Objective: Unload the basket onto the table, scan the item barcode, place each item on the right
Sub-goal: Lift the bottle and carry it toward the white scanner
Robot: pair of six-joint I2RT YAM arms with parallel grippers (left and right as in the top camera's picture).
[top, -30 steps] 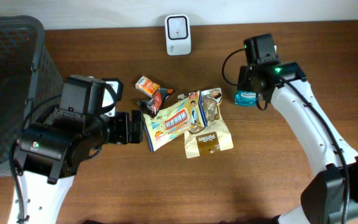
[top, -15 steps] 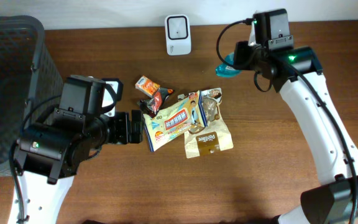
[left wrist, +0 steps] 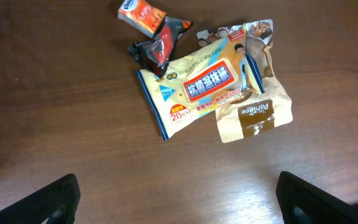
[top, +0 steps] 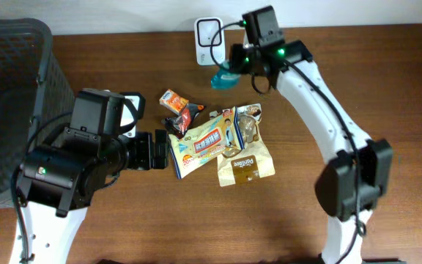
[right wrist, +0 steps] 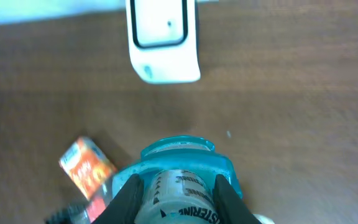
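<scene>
From overhead, the right hand grips a teal tub just in front of the white scanner at the far edge of the desk. The left hand rests released beside a heap of snack packets.

The left wrist view shows its fingers wide apart, with the snack packets beyond.

The right wrist view shows the right hand clamped on the tub's labelled sides, with the scanner ahead.

The right gripper, clamped on the teal item, now sits at the middle of the back edge of the table, having travelled left from the right-hand side. The item, previously well apart from the white scanner, now hangs just in front of it.
</scene>
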